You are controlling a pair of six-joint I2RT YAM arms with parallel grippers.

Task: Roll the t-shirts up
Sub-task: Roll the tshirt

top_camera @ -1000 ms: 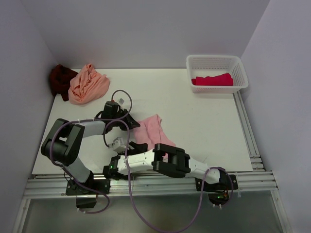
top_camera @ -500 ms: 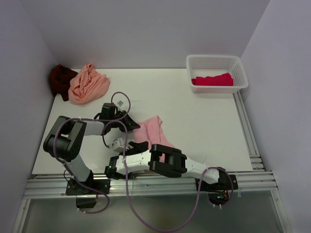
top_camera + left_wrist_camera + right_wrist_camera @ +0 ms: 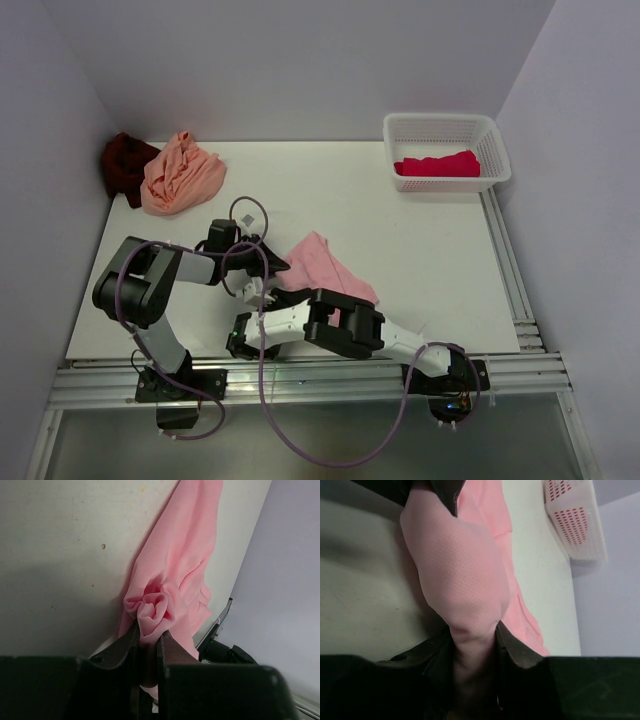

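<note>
The light pink t-shirt (image 3: 325,262) lies bunched near the table's front middle, and both grippers are at its left end. My left gripper (image 3: 280,267) is shut on a crumpled fold of it; the left wrist view shows the gripper (image 3: 149,637) pinching the cloth (image 3: 185,555). My right gripper (image 3: 266,292) is closing on a rounded wad of the same shirt (image 3: 460,570), as the right wrist view of the gripper (image 3: 474,630) shows. The peach-orange tee (image 3: 180,172) and the dark maroon tee (image 3: 124,160) lie heaped at the back left. The bright red tee (image 3: 437,163) lies in the basket.
A white lattice basket (image 3: 445,125) stands at the back right, and also shows in the right wrist view (image 3: 572,515). Metal rails run along the table's front edge (image 3: 330,385) and right edge (image 3: 510,270). Walls close in the left, back and right.
Both grippers have drawn closer together at the pink shirt's left end. The shirt has bunched up and its body now trails down to the right.
</note>
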